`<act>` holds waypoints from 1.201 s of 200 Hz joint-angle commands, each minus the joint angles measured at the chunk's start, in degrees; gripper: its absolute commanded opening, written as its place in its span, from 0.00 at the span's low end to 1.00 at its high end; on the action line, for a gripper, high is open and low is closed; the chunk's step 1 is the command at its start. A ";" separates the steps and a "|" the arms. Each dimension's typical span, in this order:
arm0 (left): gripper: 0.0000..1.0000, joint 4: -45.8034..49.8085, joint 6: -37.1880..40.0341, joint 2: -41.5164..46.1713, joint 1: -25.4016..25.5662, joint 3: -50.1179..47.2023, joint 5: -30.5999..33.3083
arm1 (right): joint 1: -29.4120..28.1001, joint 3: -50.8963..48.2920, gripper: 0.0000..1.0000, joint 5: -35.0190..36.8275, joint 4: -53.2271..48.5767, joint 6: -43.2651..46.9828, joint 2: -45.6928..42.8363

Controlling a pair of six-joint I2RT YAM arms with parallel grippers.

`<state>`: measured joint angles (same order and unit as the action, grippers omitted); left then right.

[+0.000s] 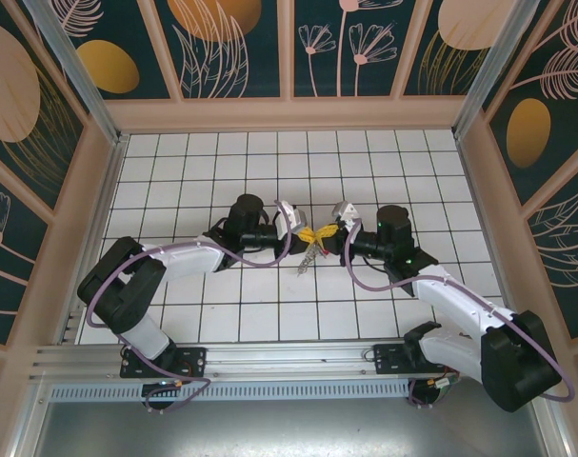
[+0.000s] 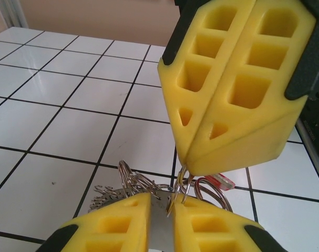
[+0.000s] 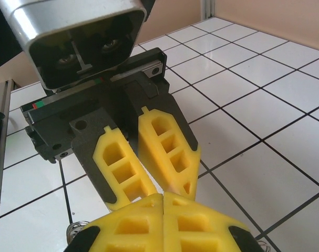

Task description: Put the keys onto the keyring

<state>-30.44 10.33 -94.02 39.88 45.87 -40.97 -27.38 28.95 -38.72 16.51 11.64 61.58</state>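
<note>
Left gripper (image 2: pixel 162 212): on my left wrist cam its two yellow foam fingers (image 2: pixel 138 210) sit a little apart, with a narrow gap between them. Definitely not pressed together.
In that gap: a loop of ring wire drops into it. I can't tell if either pad actually touches the wire.
Right gripper (image 2: pixel 183 161): comes in from above, nose down at the left one, its fingers squeezed flat against each other. It's pinching thin keyring wire right at the tips.
Right wrist cam: my right-hand fingers (image 3: pixel 143 210) show just a seam between them. The left gripper faces them nose to nose, spread at the base, its tips hidden behind mine.
Keyring (image 2: pixel 137 184): bunched just under the right tips and between the two grippers. From overhead it's a silvery cluster right below where the yellow tips meet.
Dangling bits (image 2: pixel 104 198): small silvery pieces fanned out left of the loops.
Key (image 2: pixel 220 181): one red plastic head peeks out to the right of the loops, under the right gripper. I can't make out the blade.
Arms (image 1: pixel 174 257): both reach in and meet near the middle of the floor.
Floor (image 1: pixel 222 171): white tiles, dark grout.
Walls (image 1: pixel 231 48): dark teal panels with a flower pattern.
</note>
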 commanded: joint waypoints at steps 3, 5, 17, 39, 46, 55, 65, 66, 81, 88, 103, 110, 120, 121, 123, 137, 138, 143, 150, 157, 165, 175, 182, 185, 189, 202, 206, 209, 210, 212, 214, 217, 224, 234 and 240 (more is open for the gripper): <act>0.19 0.99 1.66 -0.66 -0.23 1.71 -1.75 | -0.39 2.60 0.00 -2.41 2.70 0.65 0.15; 0.19 0.99 1.81 -0.65 -0.24 1.69 -1.79 | -0.40 2.60 0.00 -2.48 2.66 0.66 0.17; 0.19 1.28 2.65 -0.55 -0.24 1.61 -2.38 | -0.44 2.60 0.00 -2.65 2.73 0.66 0.29; 0.16 3.12 3.91 -0.55 -0.19 2.27 -2.36 | -0.66 2.69 0.00 -2.61 2.56 0.67 0.31; 0.15 3.25 4.15 -0.47 -0.20 2.38 -2.41 | -0.69 2.65 0.00 -2.46 2.43 0.69 0.27; 0.13 3.11 4.31 -0.31 -0.16 2.28 -2.38 | -0.66 2.56 0.00 -2.24 2.38 0.75 0.29; 0.10 2.97 4.34 -0.20 -0.15 2.30 -2.38 | -0.73 2.52 0.00 -1.95 2.17 0.75 0.13; 0.10 2.99 4.34 -0.20 -0.15 2.30 -2.37 | -0.69 2.52 0.00 -1.92 2.14 0.71 0.13; 0.00 2.46 4.00 -0.20 -0.22 2.31 -2.28 | -0.67 2.15 0.00 0.25 1.30 0.29 -0.55; 0.00 1.64 3.33 -0.12 -0.23 2.13 -2.09 | -0.72 1.53 0.00 1.95 1.31 -0.31 -1.22; 0.00 -2.00 1.16 0.27 -0.22 0.79 -1.83 | -0.57 -0.83 0.00 4.58 2.16 -1.05 -2.91; 0.00 -4.53 -0.12 0.48 -0.21 -0.26 -1.69 | -0.49 -1.68 0.00 5.42 2.38 -1.41 -3.58; 0.00 -7.92 -2.06 0.58 -0.23 -1.62 -1.33 | -0.35 -2.38 0.00 6.09 2.09 -1.83 -4.19; 0.00 -8.21 -2.24 0.59 -0.23 -1.73 -1.27 | -0.33 -2.44 0.00 6.15 2.02 -1.85 -4.24; 0.00 -8.71 -2.50 0.59 -0.24 -1.92 -1.23 | -0.25 -2.52 0.00 6.30 1.96 -1.99 -4.27; 0.00 -11.18 -4.18 0.68 -0.21 -2.89 -1.29 | 0.03 -2.82 0.00 7.55 1.36 -2.95 -4.32; 0.00 -11.34 -4.31 0.68 -0.23 -2.98 -1.30 | 0.04 -2.83 0.00 7.58 1.43 -2.99 -4.25; 0.00 -12.05 -4.71 0.68 -0.24 -3.21 -1.39 | 0.07 -2.97 0.00 7.74 1.59 -3.19 -4.21; 0.00 -12.67 -5.08 0.68 -0.23 -3.54 -1.62 | 0.13 -3.15 0.00 7.71 2.14 -3.43 -4.19; 0.00 -12.89 -5.14 0.68 -0.23 -3.59 -1.63 | 0.09 -3.20 0.00 7.25 3.26 -3.78 -4.10; 0.00 -12.75 -5.15 0.68 -0.20 -3.59 -1.74 | 0.13 -3.07 0.00 6.11 4.62 -4.14 -3.89; 0.00 -12.39 -4.86 0.68 -0.22 -3.46 -1.92 | 0.13 -2.81 0.00 4.64 5.96 -4.23 -3.56; 0.00 -12.20 -4.71 0.68 -0.17 -3.40 -2.02 | 0.13 -2.47 0.00 4.00 6.35 -4.20 -3.18; 0.00 -12.19 -4.70 0.63 -0.23 -3.41 -1.99 | 0.12 -2.27 0.00 3.67 6.38 -4.15 -2.99; 0.00 -12.11 -4.70 0.63 -0.23 -3.37 -2.07 | 0.13 -1.99 0.00 3.22 6.40 -3.94 -2.64; 0.00 -12.02 -4.75 0.66 -0.22 -3.25 -1.99 | 0.06 -1.25 0.00 1.81 6.58 -3.78 -1.94; 0.02 -11.94 -4.85 0.68 -0.24 -3.25 -1.85 | -0.02 -1.11 0.00 1.50 6.75 -3.75 -1.83; 0.03 -11.93 -4.81 0.68 -0.24 -3.24 -1.90 | 0.02 -1.09 0.00 1.23 6.90 -3.70 -1.82; 0.03 -11.93 -4.80 0.68 -0.24 -3.24 -1.91 | 0.03 -1.05 0.00 1.12 6.92 -3.76 -1.82; 0.03 -11.93 -4.73 0.68 -0.24 -3.24 -1.92 | -0.03 -1.01 0.00 0.93 7.06 -3.76 -1.68; 0.03 -11.86 -4.71 0.68 -0.24 -3.20 -1.85 | -0.04 -1.00 0.00 0.75 7.20 -3.78 -1.65; 0.04 -11.80 -4.68 0.68 -0.20 -3.16 -1.91 | -0.11 -0.92 0.00 0.47 7.40 -3.68 -1.66; 0.06 -11.39 -4.49 0.68 -0.20 -3.11 -1.91 | -0.19 -0.83 0.00 -0.19 7.72 -3.59 -1.71; 0.08 -10.39 -4.00 0.54 -0.23 -2.60 -1.91 | -0.23 -0.66 0.00 -0.56 7.95 -3.50 -1.66; 0.09 -9.57 -3.66 0.50 -0.22 -2.24 -2.00 | -0.33 -0.53 0.00 -0.72 8.01 -3.49 -1.69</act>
<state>-39.20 6.31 -94.08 39.86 42.57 -41.95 -27.46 26.41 -36.07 20.73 8.54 59.79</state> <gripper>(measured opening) 0.077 0.052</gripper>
